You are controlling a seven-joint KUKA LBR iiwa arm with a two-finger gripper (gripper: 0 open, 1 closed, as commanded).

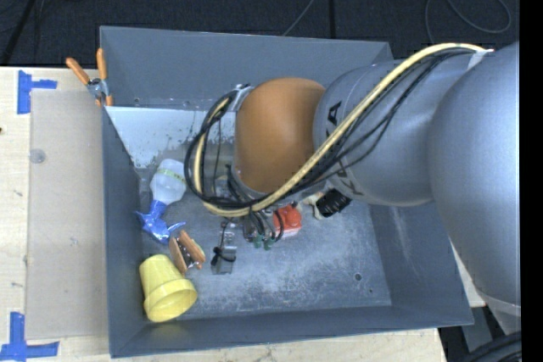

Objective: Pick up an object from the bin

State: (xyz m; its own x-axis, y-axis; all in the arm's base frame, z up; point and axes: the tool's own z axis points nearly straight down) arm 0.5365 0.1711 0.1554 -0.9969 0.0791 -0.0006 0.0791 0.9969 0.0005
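The gripper (223,254) is low over the floor of the grey bin (254,55), left of centre and toward the near wall. Whether it is released or clenched cannot be told from this position, and no object is visible in its grasp.

The nearest object is a small brown and orange piece (187,252), just to the left of the gripper. It lies flat, with its long axis running diagonally from upper left to lower right.

Adjacent items:
- A yellow cup (167,290) lies on its side below that piece, its wide rim pointing at the near wall.
- A blue object (156,223) lies above it.
- A pale translucent item (169,181) lies beyond the blue object.
- A red object (289,219) lies to the gripper's right, under the wrist.

An orange cover (276,131) and looped cables (373,102) are fitted to the arm (441,140). One letter, "A", is legible on the arm housing. The bin stands on a pale bench (59,208).
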